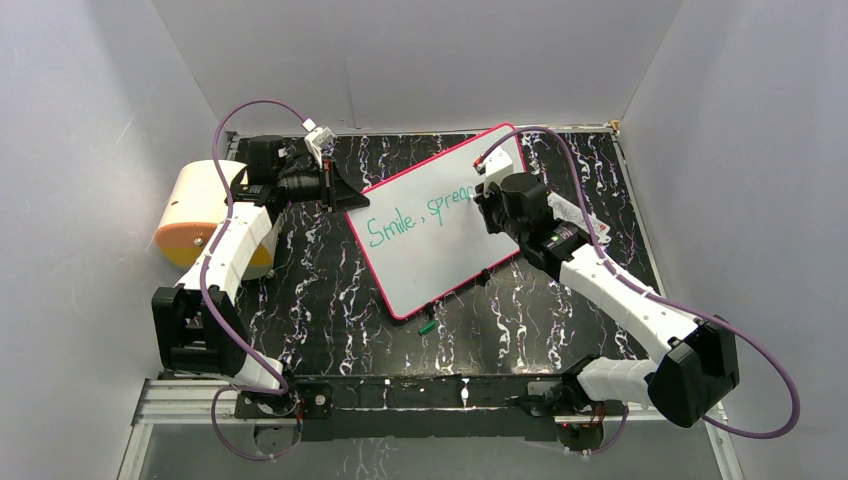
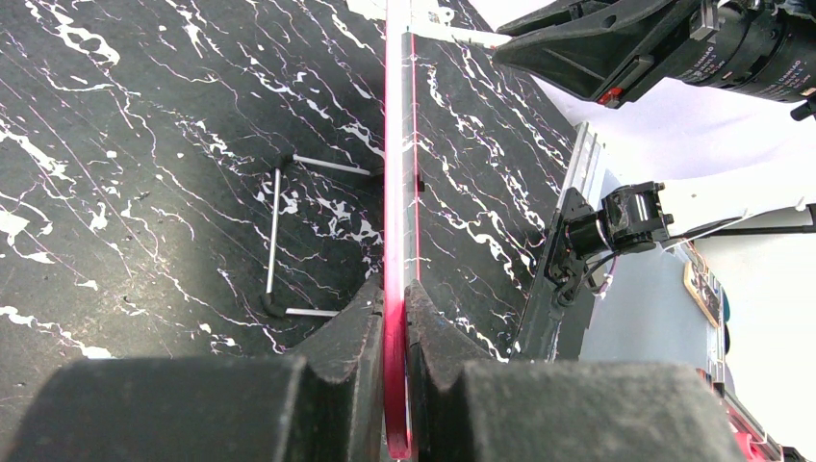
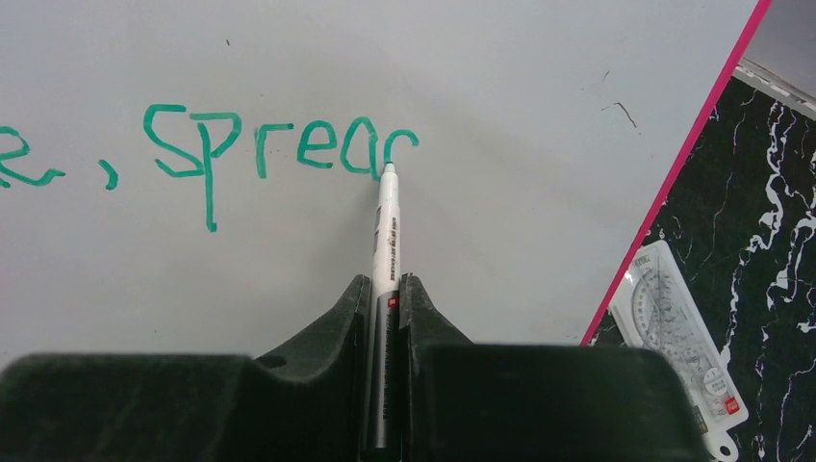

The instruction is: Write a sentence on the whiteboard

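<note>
Because the pen needs a surface that won't slide under it, your left tool (image 2: 395,298) is clamped shut on the pink rim of the whiteboard (image 1: 440,260) at the board's 9 o'clock end, pinning it just to 12 o'clock of the middle of the bench (image 1: 330,300). Your right tool (image 3: 387,289) is closed on the marker (image 3: 388,217), which lies in line with the fingers and points to 12 o'clock in the wrist view, tip touching the unfinished letter after "sprea". From above, the board's long axis runs from 8 to 2 o'clock, and the sentence (image 1: 400,222) climbs along it toward 2 o'clock.
</note>
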`<state>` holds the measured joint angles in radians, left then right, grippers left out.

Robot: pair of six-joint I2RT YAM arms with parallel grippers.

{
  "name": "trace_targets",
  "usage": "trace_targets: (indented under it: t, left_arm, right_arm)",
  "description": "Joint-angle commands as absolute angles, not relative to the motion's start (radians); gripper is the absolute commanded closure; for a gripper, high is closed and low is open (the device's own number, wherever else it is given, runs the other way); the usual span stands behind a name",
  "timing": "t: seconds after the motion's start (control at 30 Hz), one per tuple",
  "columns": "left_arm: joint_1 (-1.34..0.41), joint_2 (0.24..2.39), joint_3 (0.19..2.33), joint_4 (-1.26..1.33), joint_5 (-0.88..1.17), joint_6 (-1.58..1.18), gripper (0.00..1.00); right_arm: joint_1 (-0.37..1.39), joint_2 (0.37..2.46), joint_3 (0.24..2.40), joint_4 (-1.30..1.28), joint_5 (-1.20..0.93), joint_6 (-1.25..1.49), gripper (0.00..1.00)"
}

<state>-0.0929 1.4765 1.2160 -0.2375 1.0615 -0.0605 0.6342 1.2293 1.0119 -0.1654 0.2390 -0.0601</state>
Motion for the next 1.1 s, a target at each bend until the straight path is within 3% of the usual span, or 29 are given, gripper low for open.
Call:
trace_targets:
  t: [0.0, 1.07]
  left_arm:
    - [-0.104, 1.504, 1.186, -0.302, 1.024, -0.024, 1.00]
    - [-0.104, 1.503, 1.184, -0.302, 1.022, -0.026, 1.00]
  right_arm:
    - [0.629, 1.223, 1.033, -0.147, 0.265, -0.076, 1.00]
    - [0.622, 1.221, 1.112, -0.020, 0.300, -0.099, 1.00]
